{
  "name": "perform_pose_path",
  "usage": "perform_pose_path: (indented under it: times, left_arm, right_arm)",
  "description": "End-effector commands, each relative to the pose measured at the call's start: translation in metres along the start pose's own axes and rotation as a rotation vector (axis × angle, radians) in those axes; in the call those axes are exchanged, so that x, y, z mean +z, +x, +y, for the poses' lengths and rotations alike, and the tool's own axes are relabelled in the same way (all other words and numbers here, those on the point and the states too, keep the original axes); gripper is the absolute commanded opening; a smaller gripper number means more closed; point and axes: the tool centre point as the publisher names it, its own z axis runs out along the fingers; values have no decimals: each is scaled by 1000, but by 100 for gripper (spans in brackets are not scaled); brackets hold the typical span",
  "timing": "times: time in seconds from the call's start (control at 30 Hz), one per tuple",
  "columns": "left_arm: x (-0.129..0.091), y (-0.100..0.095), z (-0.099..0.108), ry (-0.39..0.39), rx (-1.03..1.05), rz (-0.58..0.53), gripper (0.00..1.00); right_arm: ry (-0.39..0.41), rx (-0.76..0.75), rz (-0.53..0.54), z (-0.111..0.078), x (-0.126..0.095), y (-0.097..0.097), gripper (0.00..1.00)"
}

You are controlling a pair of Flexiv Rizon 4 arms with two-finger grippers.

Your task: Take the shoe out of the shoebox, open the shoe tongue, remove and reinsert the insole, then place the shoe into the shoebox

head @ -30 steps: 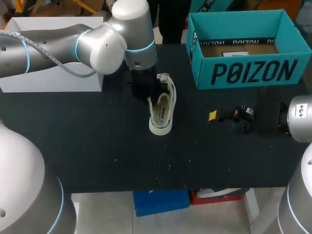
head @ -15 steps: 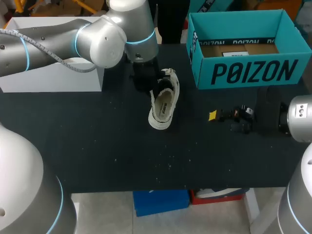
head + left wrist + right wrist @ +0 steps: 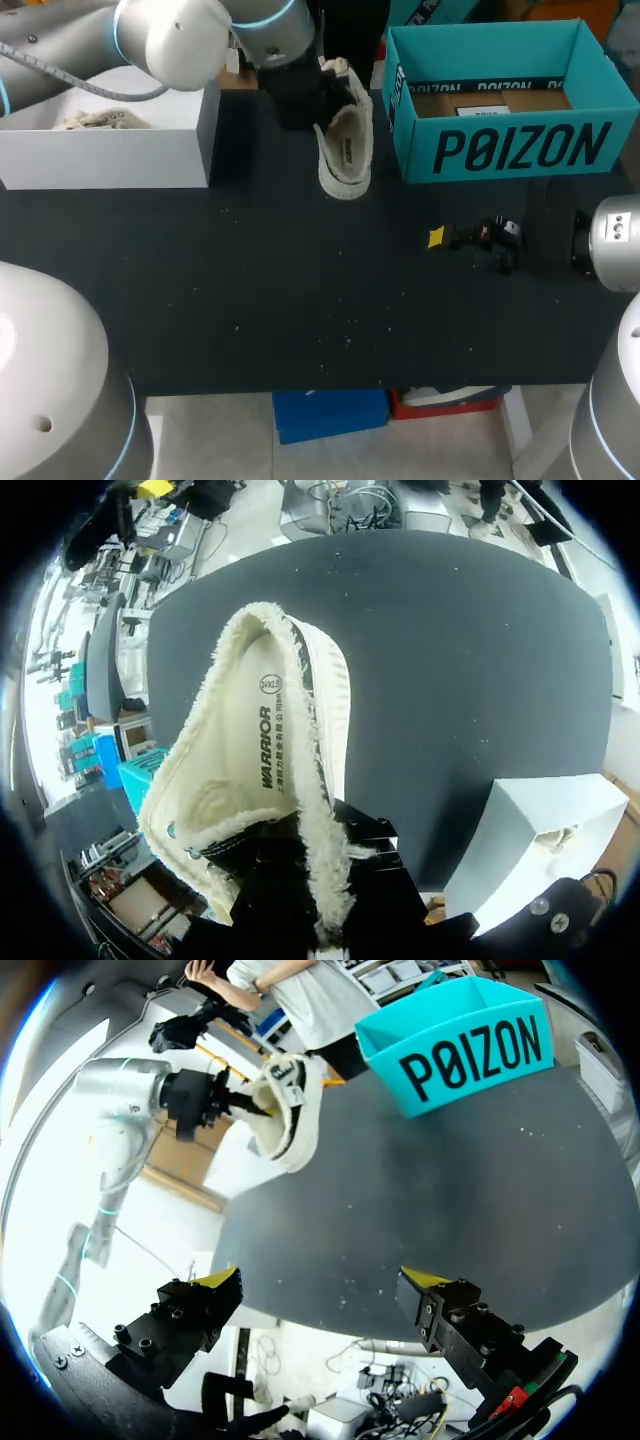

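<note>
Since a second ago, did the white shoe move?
Yes. The shoe moved toward the far side and to the right, ending nearer the teal shoebox.

The teal shoebox [image 3: 520, 150] carries one word in big dark capitals across its front wall, legible in the head and right wrist views. A dark printed band along its inner back wall and a white label [image 3: 481, 108] on its floor are too small to read. The shoe [image 3: 195, 805] has a line of dark capitals and a small round stamp on its insole [image 3: 245, 770].

Robot lab: arm [image 3: 170, 35] over black table [image 3: 250, 300]
</note>
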Motion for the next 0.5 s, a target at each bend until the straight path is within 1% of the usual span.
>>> perform_pose_path:
  times: [0.03, 0.07, 0.13, 0.17, 0.2, 0.23, 0.27, 0.33, 0.37, 0.43, 0.5]
  left_arm:
    - [-93, 10, 5, -134, -124, -29, 0]
    - [-100, 14, 10, -165, -142, -24, 0]
    - [-113, 25, 17, -197, -226, -51, 0]
    - [-119, 33, 22, -225, -256, -50, 0]
    - [-123, 41, 26, -230, -310, -59, 0]
    - [-127, 51, 29, -239, -354, -64, 0]
    - [-131, 61, 33, -265, -382, -64, 0]
    - [-137, 82, 39, -274, -480, -78, 0]
    - [-140, 94, 43, -291, -501, -67, 0]
    - [-144, 115, 47, -283, -593, -86, 0]
    - [-150, 138, 56, -321, -631, -71, 0]
  right_arm:
    - [0, 0, 1, 0, -1, 0, 100]
    - [0, 0, 1, 0, -1, 0, 100]
    - [0, 0, 1, 0, -1, 0, 100]
    - [0, 0, 1, 0, -1, 0, 100]
    - [0, 0, 1, 0, -1, 0, 100]
    - [0, 0, 1, 0, -1, 0, 100]
    - [0, 0, 1, 0, -1, 0, 100]
    - [0, 0, 1, 0, -1, 0, 100]
    - [0, 0, 1, 0, -1, 0, 100]
    - [0, 0, 1, 0, -1, 0, 100]
    - [0, 0, 1, 0, -1, 0, 100]
